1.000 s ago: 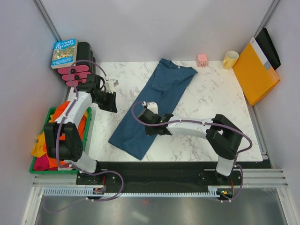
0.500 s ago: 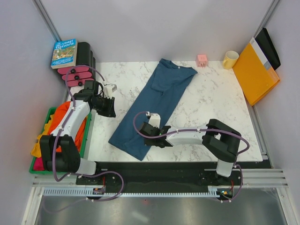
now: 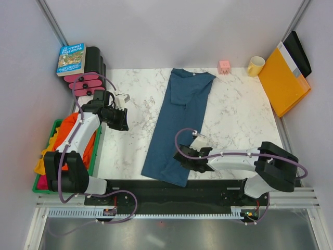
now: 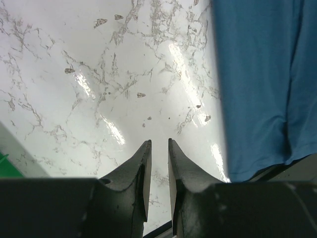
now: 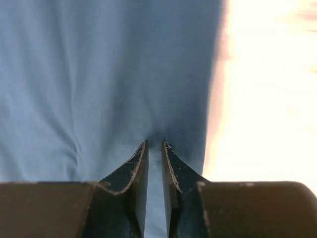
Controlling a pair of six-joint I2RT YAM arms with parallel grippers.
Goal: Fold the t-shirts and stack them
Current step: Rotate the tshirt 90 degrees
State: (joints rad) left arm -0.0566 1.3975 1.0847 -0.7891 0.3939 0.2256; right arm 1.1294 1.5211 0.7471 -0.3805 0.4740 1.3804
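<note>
Seen from above, even, bright light fell from overhead on the worktop (image 3: 130, 94), and the arms threw only short, soft shadows at their 6 o'clock side. That picture was sharp to its corners, with slight bending of straight lines at the edges.

In the left wrist view white glare streaks lay on the glossy marble at the centre and toward 5 o'clock. The left tool (image 4: 158, 144) at 6 o'clock was dark and a little soft.

In the right wrist view the worktop at 3 o'clock was burnt out to cream-white. The teal t-shirt (image 5: 74, 74) looked hazy and out of focus, shaded just above the right tool (image 5: 154, 146), which stood nearly in silhouette.
</note>
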